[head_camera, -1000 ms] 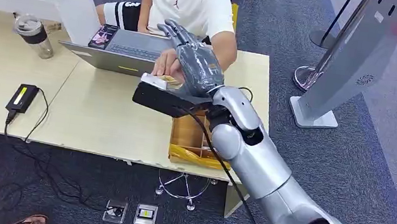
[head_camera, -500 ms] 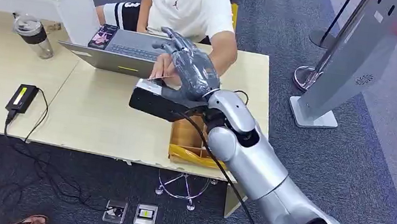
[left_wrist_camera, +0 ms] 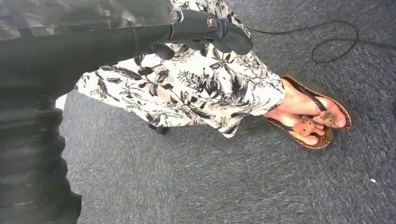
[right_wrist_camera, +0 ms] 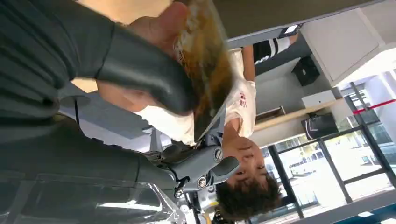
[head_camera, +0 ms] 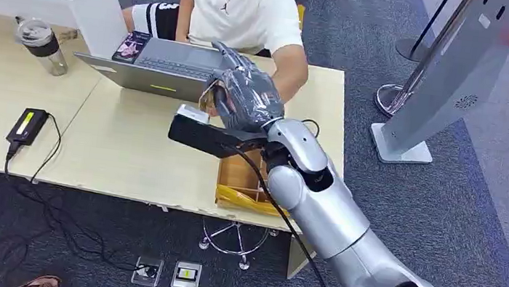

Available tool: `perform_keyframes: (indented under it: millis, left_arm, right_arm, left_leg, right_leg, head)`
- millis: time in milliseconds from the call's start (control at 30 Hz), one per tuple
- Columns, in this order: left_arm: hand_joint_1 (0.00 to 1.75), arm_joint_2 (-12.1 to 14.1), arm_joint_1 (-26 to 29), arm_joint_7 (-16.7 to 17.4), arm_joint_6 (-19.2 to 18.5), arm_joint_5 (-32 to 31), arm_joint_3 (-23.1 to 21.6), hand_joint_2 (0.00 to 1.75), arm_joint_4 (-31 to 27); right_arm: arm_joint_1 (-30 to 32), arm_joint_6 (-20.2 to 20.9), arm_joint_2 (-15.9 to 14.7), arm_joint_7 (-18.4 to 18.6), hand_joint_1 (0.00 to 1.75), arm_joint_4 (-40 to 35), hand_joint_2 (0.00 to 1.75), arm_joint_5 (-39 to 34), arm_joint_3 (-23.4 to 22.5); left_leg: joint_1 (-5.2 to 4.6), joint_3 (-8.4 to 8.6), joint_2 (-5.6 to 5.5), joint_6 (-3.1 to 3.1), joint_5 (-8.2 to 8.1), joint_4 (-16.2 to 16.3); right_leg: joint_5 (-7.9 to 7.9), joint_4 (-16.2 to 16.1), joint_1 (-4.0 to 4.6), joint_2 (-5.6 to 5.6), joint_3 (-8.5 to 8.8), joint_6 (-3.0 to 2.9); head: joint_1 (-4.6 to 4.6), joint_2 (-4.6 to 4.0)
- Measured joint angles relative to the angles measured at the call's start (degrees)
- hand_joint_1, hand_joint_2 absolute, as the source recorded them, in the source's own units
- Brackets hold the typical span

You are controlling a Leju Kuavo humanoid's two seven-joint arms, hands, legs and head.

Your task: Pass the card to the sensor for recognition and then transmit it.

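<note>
Head view: the right hand [head_camera: 246, 98] is raised above the far part of the pale wooden counter [head_camera: 126, 150], just in front of the open grey laptop [head_camera: 162, 66] and the seated person [head_camera: 243, 3] in a white shirt. To the left of the hand the counter is bare as far as a black power adapter [head_camera: 27, 125] with its trailing cable; its near edge runs below the arm, and a yellow-lined open box [head_camera: 243, 179] sits at that edge under the forearm. The fingers [head_camera: 229, 56] are curled in around the card [head_camera: 207, 97], whose thin edge shows at the hand's left side. In the right wrist view the thick grey thumb [right_wrist_camera: 144, 77] presses the flat, glossy, brownish card [right_wrist_camera: 205, 60] against the dark fingers. The left hand [left_wrist_camera: 205, 28] hangs above grey carpet, fingers open; I cannot tell whether it holds anything.
</note>
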Motion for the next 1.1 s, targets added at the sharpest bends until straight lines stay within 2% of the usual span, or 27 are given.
perform_keyframes:
  millis: [233, 433, 600, 833, 1033, 1100]
  left_arm:
    - [0.00, -0.17, 0.03, -0.09, 0.00, -0.46, 0.70, 1.75, 0.00]
    - [0.00, -0.33, 0.24, -0.18, 0.20, -0.85, 2.71, 1.75, 0.00]
    - [0.00, -0.33, 0.46, 0.74, 0.35, -0.83, 4.57, 1.75, 0.00]
    - [0.00, -0.46, 0.58, 3.56, 1.13, -0.07, 8.02, 1.75, 0.02]
    - [0.00, -1.49, 0.45, 5.70, 2.45, 0.74, 11.06, 1.75, 0.04]
    - [0.00, -1.84, 0.33, 6.03, 2.56, 1.12, 11.85, 1.75, 0.07]
  right_arm:
    - [0.49, 0.72, -0.20, 0.33, 1.75, -0.70, 1.75, 0.28, -0.07]
    - [1.02, 1.31, -1.76, 2.44, 1.75, -2.60, 1.75, -1.91, -2.09]
    - [2.11, -1.24, -6.60, 4.09, 1.75, -3.26, 1.75, -4.11, -6.66]
    - [4.90, -8.26, -14.68, 4.28, 1.75, -2.84, 1.75, -8.54, -13.26]
    - [7.32, -15.57, -19.72, 4.13, 1.75, -0.39, 1.75, -15.28, -17.40]
    - [7.98, -16.48, -20.88, 3.96, 1.75, 0.68, 1.75, -17.25, -18.36]
  left_leg:
    - [0.00, 0.00, 0.03, 0.00, -0.01, 0.00]
    - [-0.01, 0.02, 0.03, 0.00, -0.01, 0.01]
    - [-0.03, 0.02, 0.03, 0.00, -0.01, 0.04]
    - [-0.04, 0.01, 0.11, 0.01, -0.06, 0.05]
    - [-0.03, -0.02, 0.11, -0.01, -0.09, 0.05]
    - [-0.03, -0.02, 0.12, -0.01, -0.09, 0.05]
  right_leg:
    - [0.00, 0.00, 0.00, 0.02, -0.01, 0.00]
    - [0.00, -0.02, -0.01, 0.02, -0.04, 0.00]
    - [0.03, -0.07, -0.03, 0.00, -0.01, 0.05]
    - [0.10, -0.11, -0.07, 0.01, -0.04, 0.03]
    - [0.09, -0.11, -0.06, 0.01, -0.04, 0.02]
    - [0.09, -0.11, -0.06, 0.02, -0.04, 0.02]
  head:
    - [0.02, 0.00]
    - [0.02, 0.00]
    - [0.02, 0.00]
    - [0.00, 0.00]
    - [0.00, 0.00]
    - [0.00, 0.00]
